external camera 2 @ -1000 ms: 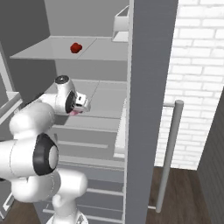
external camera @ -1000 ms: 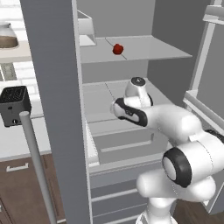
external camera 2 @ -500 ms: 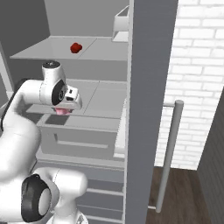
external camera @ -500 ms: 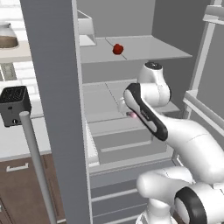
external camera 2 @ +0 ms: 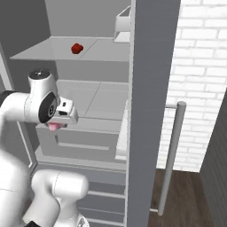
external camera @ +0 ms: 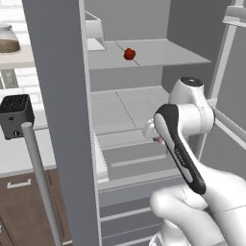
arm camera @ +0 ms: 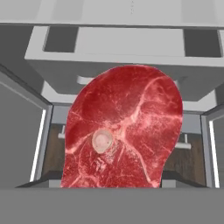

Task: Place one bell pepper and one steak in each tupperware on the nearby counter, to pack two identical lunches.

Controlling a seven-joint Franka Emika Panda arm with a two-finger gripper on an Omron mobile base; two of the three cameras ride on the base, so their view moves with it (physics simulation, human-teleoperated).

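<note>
One steak (arm camera: 124,131) (in hand (external camera 2: 54,127)) fronts fridge drawers (arm camera: 131,48).

The rendered scene is evenly and brightly lit with flat, diffuse light whose source cannot be placed, and only soft shading is seen under the fridge shelves (external camera: 144,55) and inside the drawer (external camera 2: 84,142); no hard cast shadows are drawn. A mild glossy highlight is shown on the white arm (external camera: 192,115), while no glare, motion blur or edge distortion is noticed in either base view. In the hand view the steak (arm camera: 124,131) is rendered close and sharp with its marbling clear, and slightly soft, low-resolution edges are seen throughout.
</note>
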